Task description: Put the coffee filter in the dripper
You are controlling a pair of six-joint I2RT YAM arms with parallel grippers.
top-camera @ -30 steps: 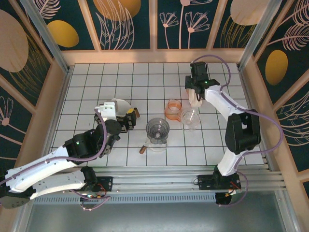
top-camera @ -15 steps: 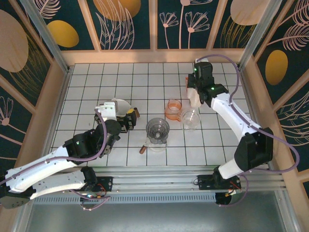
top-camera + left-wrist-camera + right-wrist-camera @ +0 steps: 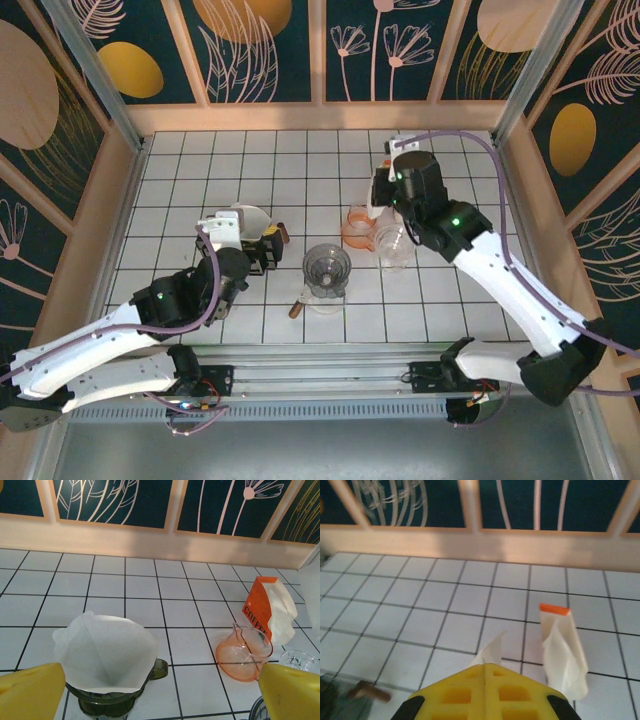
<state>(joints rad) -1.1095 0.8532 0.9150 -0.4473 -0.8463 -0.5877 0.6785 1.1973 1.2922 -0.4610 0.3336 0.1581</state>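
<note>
A dark green dripper point(image 3: 107, 700) with a white paper filter point(image 3: 102, 652) seated in it stands just in front of my left gripper point(image 3: 160, 695). That gripper is open, its yellow fingers point(image 3: 30, 692) wide apart at either side of the dripper. In the top view the same dripper point(image 3: 251, 219) sits beyond the left gripper point(image 3: 262, 243). My right gripper point(image 3: 486, 667) is shut on a white coffee filter point(image 3: 492, 650) whose tip sticks out past the fingertips. It hovers above the orange filter packet point(image 3: 560, 650). A clear glass dripper point(image 3: 326, 270) stands mid-table.
An orange measuring cup point(image 3: 358, 228) and a clear glass cup point(image 3: 395, 246) stand beside the right arm point(image 3: 470, 240). A brown-handled glass jug stands under the clear dripper. In the left wrist view the filter packet point(image 3: 265, 607) stands behind the orange cup point(image 3: 245, 652). Wooden walls ring the tiled table.
The right arm has risen higher above the filter packet, with a filter pinched in its fingers. The left arm and green dripper have not moved.
</note>
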